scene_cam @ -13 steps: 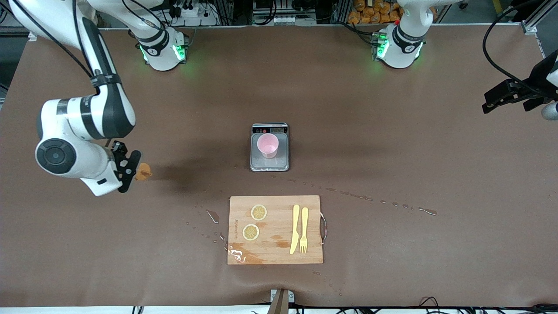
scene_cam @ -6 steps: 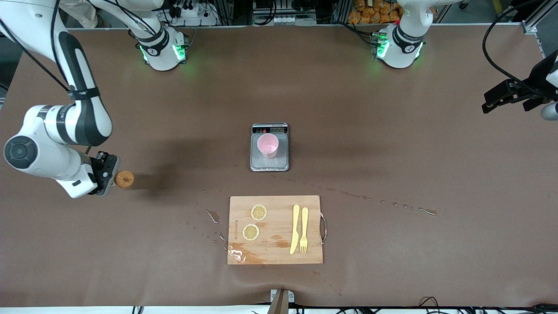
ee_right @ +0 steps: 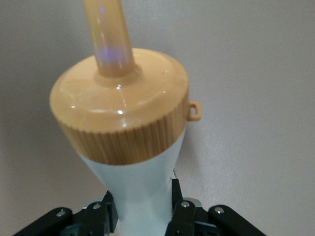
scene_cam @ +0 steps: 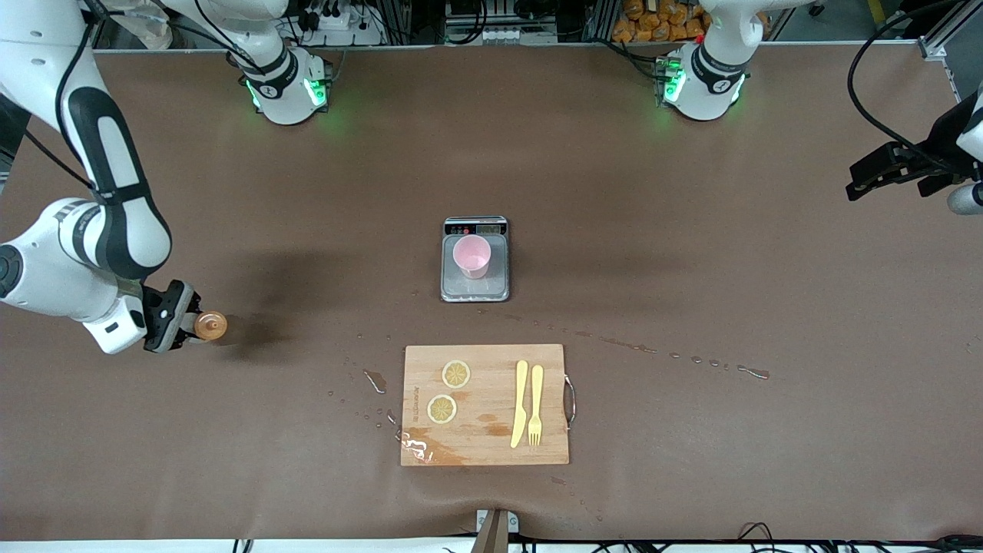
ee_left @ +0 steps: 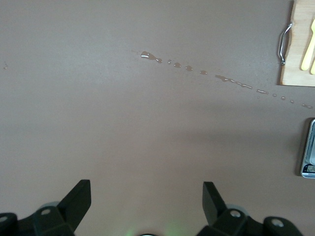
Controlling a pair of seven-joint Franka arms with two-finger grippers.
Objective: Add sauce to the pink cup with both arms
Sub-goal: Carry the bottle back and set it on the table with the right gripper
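The sauce bottle (scene_cam: 207, 325) has a whitish body and an orange nozzle cap, and my right gripper (scene_cam: 178, 326) is shut on it, low over the table at the right arm's end. In the right wrist view the black fingers (ee_right: 103, 216) clamp the bottle's (ee_right: 140, 187) narrow white body below the cap. The pink cup (scene_cam: 471, 256) stands upright on the grey scale (scene_cam: 495, 288) at the table's middle, well apart from the bottle. My left gripper (scene_cam: 866, 178) waits open and holds nothing, above the table at the left arm's end; its fingers (ee_left: 78, 201) stand wide apart.
A wooden cutting board (scene_cam: 484, 453) lies nearer the front camera than the scale. It carries two lemon slices (scene_cam: 456, 374), a yellow knife (scene_cam: 520, 403) and a fork (scene_cam: 535, 405). Drops of liquid (scene_cam: 691, 359) trail across the brown table.
My right arm has carried the sauce bottle away from the scale, toward the right arm's end of the table, and lower. The left arm has barely moved.
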